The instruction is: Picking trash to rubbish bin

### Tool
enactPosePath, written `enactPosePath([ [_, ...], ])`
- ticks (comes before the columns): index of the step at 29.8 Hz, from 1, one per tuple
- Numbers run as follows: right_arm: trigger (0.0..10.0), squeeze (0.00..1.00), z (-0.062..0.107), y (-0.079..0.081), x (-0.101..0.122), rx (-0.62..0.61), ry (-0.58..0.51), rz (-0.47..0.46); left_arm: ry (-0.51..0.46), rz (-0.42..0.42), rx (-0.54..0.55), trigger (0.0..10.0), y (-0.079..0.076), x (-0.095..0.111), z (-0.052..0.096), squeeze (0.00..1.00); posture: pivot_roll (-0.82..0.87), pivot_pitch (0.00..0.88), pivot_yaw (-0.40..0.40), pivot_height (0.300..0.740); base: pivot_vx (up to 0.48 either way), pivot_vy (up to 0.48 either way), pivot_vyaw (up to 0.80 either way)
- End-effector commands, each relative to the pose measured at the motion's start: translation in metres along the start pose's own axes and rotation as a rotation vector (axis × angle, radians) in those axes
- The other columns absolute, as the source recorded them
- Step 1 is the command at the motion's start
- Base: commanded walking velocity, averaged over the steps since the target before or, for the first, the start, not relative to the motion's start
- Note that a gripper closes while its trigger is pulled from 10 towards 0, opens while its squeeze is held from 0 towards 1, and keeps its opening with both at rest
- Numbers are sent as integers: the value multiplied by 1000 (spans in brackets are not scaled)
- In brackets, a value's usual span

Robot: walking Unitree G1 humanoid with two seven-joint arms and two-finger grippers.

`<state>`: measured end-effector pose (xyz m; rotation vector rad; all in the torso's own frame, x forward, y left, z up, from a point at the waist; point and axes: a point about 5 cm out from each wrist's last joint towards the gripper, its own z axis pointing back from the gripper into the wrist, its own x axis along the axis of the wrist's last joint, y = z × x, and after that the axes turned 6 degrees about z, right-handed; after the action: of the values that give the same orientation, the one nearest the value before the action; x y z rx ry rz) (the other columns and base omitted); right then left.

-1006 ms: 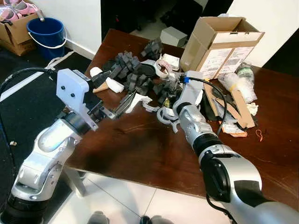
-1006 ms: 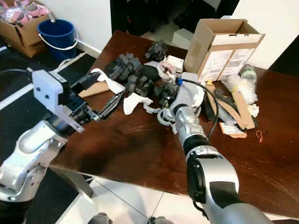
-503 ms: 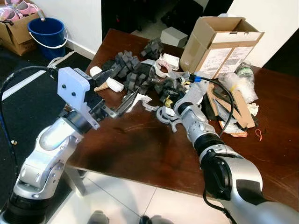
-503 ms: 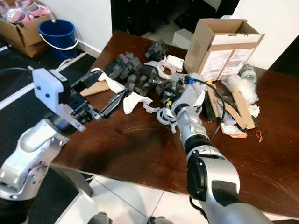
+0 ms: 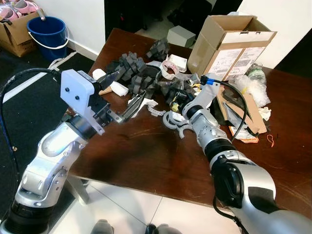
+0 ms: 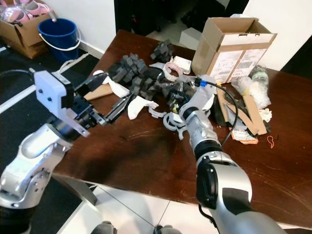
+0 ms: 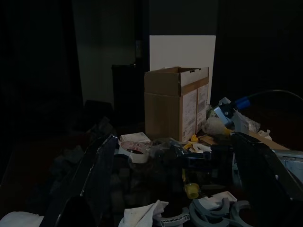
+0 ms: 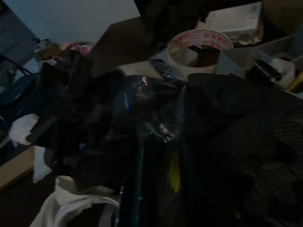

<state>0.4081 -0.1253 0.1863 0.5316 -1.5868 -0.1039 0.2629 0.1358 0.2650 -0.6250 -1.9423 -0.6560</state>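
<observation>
A heap of trash lies on the dark wooden table (image 5: 146,156): black foam pieces (image 5: 132,68), a crumpled white paper (image 5: 145,104), a roll of tape (image 5: 168,68) and grey plastic rings (image 5: 173,122). My left gripper (image 5: 129,87) hovers open at the heap's left edge, just above the white paper, with nothing between its fingers (image 7: 97,170). My right gripper (image 5: 178,94) is pushed into the dark foam and crinkled clear plastic (image 8: 151,109) in the middle of the heap; its tips are buried there. A blue bucket (image 5: 48,33) stands on the floor at the far left.
An open cardboard box (image 5: 229,44) stands at the table's back right. Beside it lie a plastic bottle (image 5: 254,75), a cardboard strip (image 5: 253,113) and black cables. A box of pink things (image 5: 14,19) sits by the bucket. The table's near half is bare wood.
My right gripper has turned left into the heap, its wrist swinging right. My left gripper has risen a little and edged toward the white paper.
</observation>
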Motion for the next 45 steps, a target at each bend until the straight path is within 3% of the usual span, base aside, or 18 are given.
enactPosePath([
  [1,10000,1000,1,-1,0,14,-13,-7,9,23,-12,10000,-5,-5,-2,0,317,159,-143,740,0,0,0],
  [16,10000,1000,-1,2,14,37,-96,11,12,36,-10,10000,-7,-8,-2,0,314,171,-148,740,0,0,0],
  [22,10000,1000,1,5,-8,9,23,126,11,43,-11,10000,-9,-9,-2,0,309,171,-151,740,0,0,0],
  [28,10000,1000,3,15,-22,43,53,147,10,44,-15,10000,-10,-9,-3,0,313,170,-152,740,0,0,0],
  [35,10000,1000,3,29,-29,100,56,238,9,44,-14,10000,-10,-9,-2,0,315,167,-158,740,0,0,0],
  [36,10000,620,3,32,-30,110,46,251,9,43,-14,10000,-10,-9,-2,0,316,167,-158,740,0,0,0],
  [37,10000,620,3,32,-30,110,46,251,9,43,-14,10000,-10,-9,-2,0,316,167,-158,740,0,0,0],
  [38,10000,63,3,35,-29,114,29,278,8,43,-14,10000,-10,-9,-2,0,316,167,-158,740,0,0,0],
  [39,10000,63,3,35,-29,114,29,278,8,43,-14,10000,-10,-9,-2,0,316,167,-158,740,0,0,0],
  [40,10000,0,2,36,-27,113,5,295,7,42,-13,10000,-10,-8,-2,0,317,169,-160,740,0,0,0],
  [45,10000,0,0,37,-15,88,-67,342,6,43,-10,10000,-11,-8,-2,0,318,172,-160,740,0,0,0],
])
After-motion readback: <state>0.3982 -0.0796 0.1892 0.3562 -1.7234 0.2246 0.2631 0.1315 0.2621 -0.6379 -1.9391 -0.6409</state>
